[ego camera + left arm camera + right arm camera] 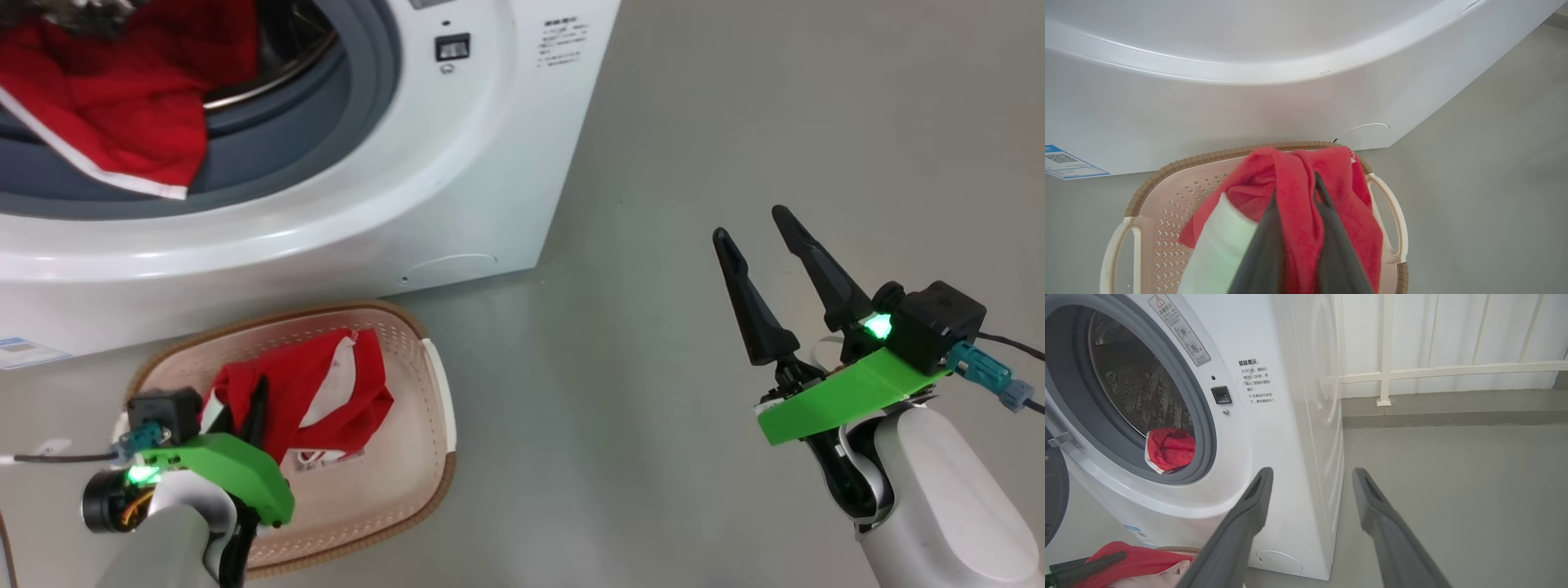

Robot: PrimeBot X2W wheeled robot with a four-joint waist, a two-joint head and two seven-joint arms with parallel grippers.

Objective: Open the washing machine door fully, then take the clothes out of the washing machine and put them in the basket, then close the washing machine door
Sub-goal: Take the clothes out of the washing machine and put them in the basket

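Note:
My left gripper [255,400] hangs over the cream basket [408,482], shut on a red garment with white trim [326,384] that droops into it. In the left wrist view the two dark fingers [1265,245] pinch a fold of that red fabric [1298,204] above the basket's brown rim [1167,167]. More red clothes [106,106] spill over the grey rubber ring of the washing machine [457,163] and sit in the drum mouth [1169,449]. The washing machine door [1052,498] stands open, a dark edge at the far left. My right gripper [755,220] is open and empty over the floor, right of the machine.
The basket stands on the grey floor against the machine's front, below the drum opening. A white railing and wall [1384,371] run behind the machine's right side. Bare floor [653,408] stretches between the basket and my right arm.

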